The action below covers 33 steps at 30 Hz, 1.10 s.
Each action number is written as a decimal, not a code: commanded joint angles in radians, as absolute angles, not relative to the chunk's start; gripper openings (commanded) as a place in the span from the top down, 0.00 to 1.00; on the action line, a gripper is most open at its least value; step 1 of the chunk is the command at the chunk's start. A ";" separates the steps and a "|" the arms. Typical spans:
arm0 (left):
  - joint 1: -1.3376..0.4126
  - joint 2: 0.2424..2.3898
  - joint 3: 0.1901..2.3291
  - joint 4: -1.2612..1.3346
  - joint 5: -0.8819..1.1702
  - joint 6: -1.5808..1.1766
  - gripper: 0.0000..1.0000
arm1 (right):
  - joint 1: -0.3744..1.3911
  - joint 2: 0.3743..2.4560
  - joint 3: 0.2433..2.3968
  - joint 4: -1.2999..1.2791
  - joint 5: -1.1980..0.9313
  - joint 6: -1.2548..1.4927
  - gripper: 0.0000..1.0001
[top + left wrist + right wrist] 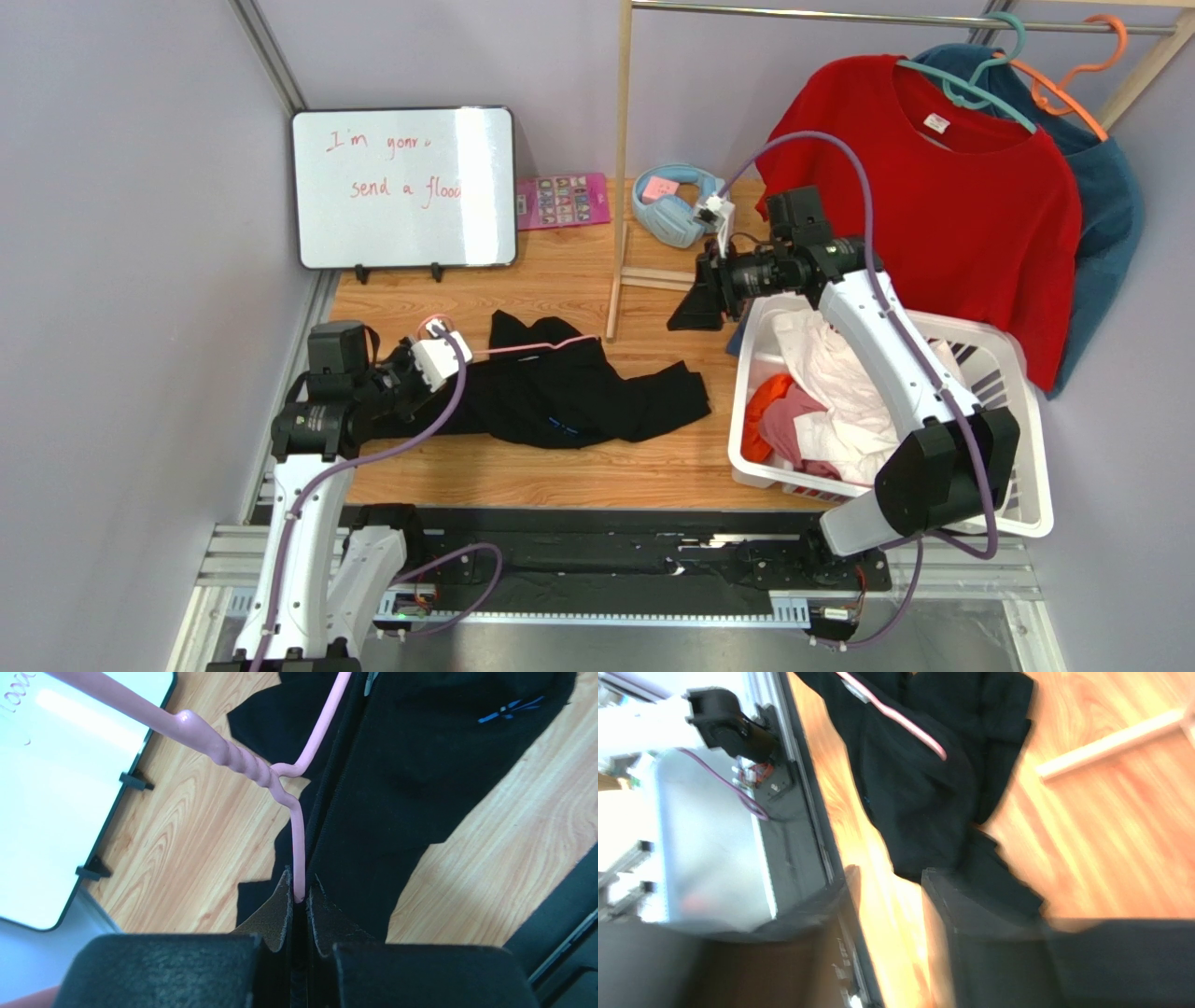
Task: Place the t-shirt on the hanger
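Left gripper (298, 889) at left side of table (645, 462), well above the wood, jaws pinched tight on thin pink wire of hanger (298, 833), just below its twisted neck; fingertips (281, 903) meeting around the wire, with no gap seen. Hanger hook slanting away toward whiteboard (63, 777); one hanger arm running up and across the black cloth, with no telling from these views whether it passes inside the neck opening. T-shirt (575, 399) crumpled on the table between the two arms, lying below the left gripper and spread rightward, just short of basket (1010, 406); blue mark (509, 710) on the cloth in the left wrist view. Right gripper (889, 910) raised above the table, beside the far-left corner of the basket, jaws parted to a moderate gap with bare wood seen between them and nothing held; right wrist view blurred, t-shirt (927, 791) and pink wire (899, 717) beyond the fingers, apart from them. Red shirt (954, 196) hanging from rack (617, 168) behind the basket
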<state>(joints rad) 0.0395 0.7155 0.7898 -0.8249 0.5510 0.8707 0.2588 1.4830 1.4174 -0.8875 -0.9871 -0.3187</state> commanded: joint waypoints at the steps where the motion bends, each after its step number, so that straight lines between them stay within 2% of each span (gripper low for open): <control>1: 0.048 0.701 0.813 -0.844 0.682 0.914 1.00 | 0.353 1.465 1.364 -0.706 -0.928 -0.275 0.28; 3: 0.048 0.706 0.821 -0.844 0.687 0.904 1.00 | 0.388 1.488 1.341 -0.637 -0.917 -0.284 0.10; 11: 0.046 0.745 0.880 -0.865 0.701 0.885 1.00 | 0.479 1.598 1.321 -0.586 -0.959 -0.481 0.04; 16: 0.046 0.756 0.896 -0.881 0.709 0.885 1.00 | 0.491 1.612 1.269 -0.539 -0.953 -0.630 0.05; 28: 0.046 0.764 0.928 -0.914 0.721 0.874 1.00 | 0.554 1.730 1.302 -0.477 -0.936 -0.670 0.21; 31: 0.046 0.755 0.928 -0.940 0.716 0.894 1.00 | 0.551 1.749 1.302 -0.483 -0.928 -0.681 0.32; 32: 0.048 0.753 0.928 -0.945 0.713 0.893 1.00 | 0.549 1.750 1.302 -0.488 -0.924 -0.684 0.45; 33: 0.048 0.752 0.927 -0.945 0.707 0.896 1.00 | 0.549 1.752 1.301 -0.491 -0.922 -0.692 0.51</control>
